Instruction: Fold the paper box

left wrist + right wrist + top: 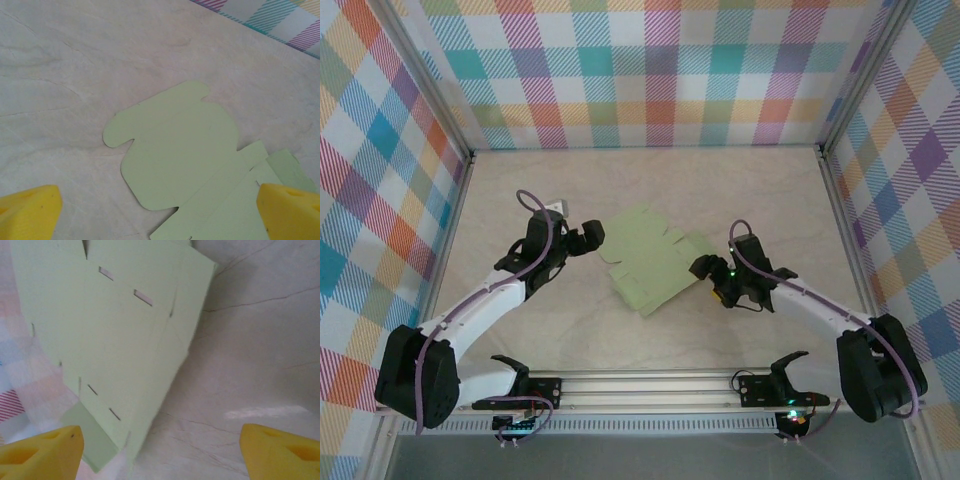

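The paper box (650, 262) is a pale green flat sheet with rounded flaps, lying unfolded mid-table between the two arms. My left gripper (590, 238) hovers at its left edge, open. In the left wrist view the rounded flaps (180, 145) lie ahead, and the yellow fingertips (30, 212) stand wide apart with nothing between them. My right gripper (703, 267) is at the sheet's right edge, open. In the right wrist view the slotted sheet (110, 330) fills the left half, its edge seemingly raised over a shadow. It passes close by the left yellow fingertip (40, 452), held by neither.
The table (650, 180) is beige and marbled, with free room behind and in front of the sheet. Plaid walls (650, 70) close off the back and both sides. An aluminium rail (660, 385) with the arm bases runs along the near edge.
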Action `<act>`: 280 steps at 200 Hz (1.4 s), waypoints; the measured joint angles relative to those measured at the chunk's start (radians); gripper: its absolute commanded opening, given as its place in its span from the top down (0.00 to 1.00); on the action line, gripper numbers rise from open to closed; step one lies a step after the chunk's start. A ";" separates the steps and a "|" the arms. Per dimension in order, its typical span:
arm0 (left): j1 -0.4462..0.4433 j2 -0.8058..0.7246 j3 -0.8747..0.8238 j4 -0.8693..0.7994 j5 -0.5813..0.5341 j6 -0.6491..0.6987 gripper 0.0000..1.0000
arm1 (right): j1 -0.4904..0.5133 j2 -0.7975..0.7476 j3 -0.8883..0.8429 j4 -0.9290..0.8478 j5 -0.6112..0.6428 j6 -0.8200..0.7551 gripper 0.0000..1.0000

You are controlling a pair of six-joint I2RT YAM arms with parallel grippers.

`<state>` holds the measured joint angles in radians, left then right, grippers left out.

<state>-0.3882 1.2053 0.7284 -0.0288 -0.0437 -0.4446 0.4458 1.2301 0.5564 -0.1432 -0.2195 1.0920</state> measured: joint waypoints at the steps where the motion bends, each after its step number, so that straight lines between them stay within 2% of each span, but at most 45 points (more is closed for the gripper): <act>1: 0.000 0.000 0.000 0.000 0.000 0.000 0.00 | 0.002 0.004 0.001 0.004 0.000 0.003 0.23; 43: -0.002 -0.007 -0.011 0.006 0.001 -0.003 0.00 | 0.053 0.143 0.023 0.117 0.000 0.085 0.36; 64: -0.002 -0.037 -0.028 0.002 -0.002 -0.004 0.00 | 0.060 0.212 0.026 0.150 -0.008 0.106 0.50; 93: -0.002 -0.097 -0.055 -0.008 -0.024 -0.005 0.00 | 0.061 0.272 0.068 0.142 -0.003 0.070 0.78; 130: -0.002 -0.140 -0.060 -0.050 -0.047 -0.003 0.00 | 0.043 0.295 0.127 0.099 -0.003 -0.031 0.99; 160: -0.002 -0.208 -0.078 -0.076 -0.049 0.002 0.00 | -0.036 0.335 0.247 -0.016 -0.047 -0.206 1.00; 190: -0.002 -0.253 -0.083 -0.100 -0.054 0.012 0.00 | -0.107 0.448 0.478 -0.243 -0.113 -0.496 1.00; 230: -0.002 -0.261 -0.097 -0.100 -0.054 0.016 0.00 | -0.113 0.595 0.761 -0.555 -0.190 -0.854 1.00; 280: -0.002 -0.252 -0.100 -0.100 -0.050 0.031 0.00 | -0.111 0.731 0.980 -0.825 -0.174 -1.151 1.00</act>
<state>-0.3901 0.9531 0.6281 -0.1291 -0.0940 -0.4133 0.3351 1.9606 1.5360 -0.9680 -0.3939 -0.0589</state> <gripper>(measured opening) 0.999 0.047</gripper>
